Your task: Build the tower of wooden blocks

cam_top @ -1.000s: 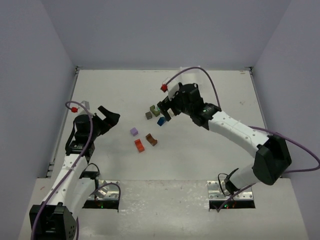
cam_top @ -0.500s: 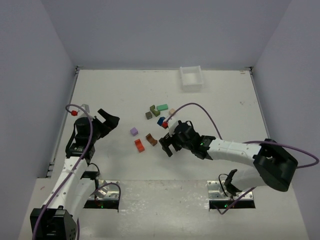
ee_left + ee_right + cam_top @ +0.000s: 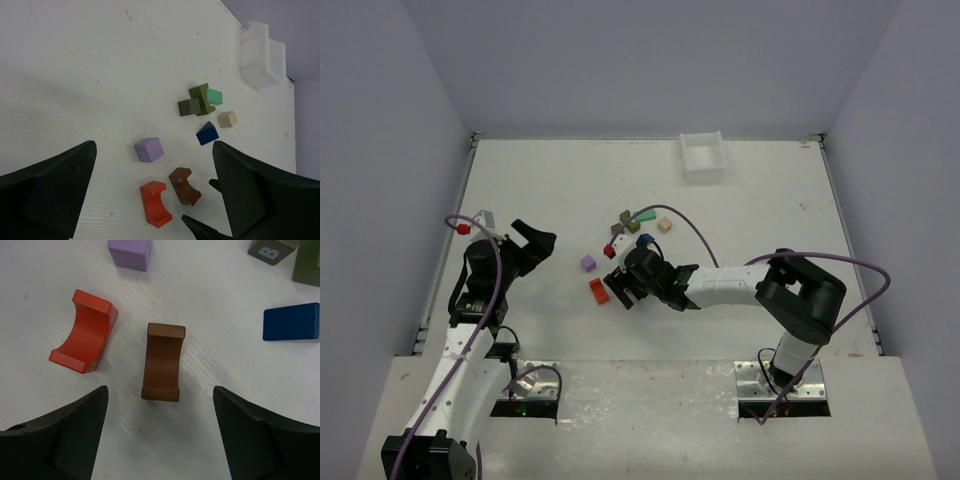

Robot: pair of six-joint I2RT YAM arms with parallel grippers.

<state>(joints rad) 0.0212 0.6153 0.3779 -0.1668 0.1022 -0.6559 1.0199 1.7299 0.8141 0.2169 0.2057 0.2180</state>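
Note:
Wood blocks lie loose on the white table; no tower is in view. A brown arch block (image 3: 164,361) lies flat, and my right gripper (image 3: 160,392) hangs open just over its near end, one finger on each side, touching nothing. A red-orange arch block (image 3: 85,337) lies to its left, with a purple cube (image 3: 130,251) beyond and a blue block (image 3: 291,321) to the right. In the top view the right gripper (image 3: 625,283) covers the brown block. My left gripper (image 3: 530,245) is open and empty, off to the left of the purple cube (image 3: 587,263).
A cluster of green (image 3: 645,214), olive (image 3: 628,220), grey (image 3: 617,229) and beige (image 3: 664,226) blocks sits behind the blue block (image 3: 645,240). A white tray (image 3: 703,155) stands at the back edge. Walls enclose the table on three sides.
My right arm has swung from the far block cluster back toward the near side and come down over the brown arch block, with its jaws slightly narrower. The left arm has barely moved.

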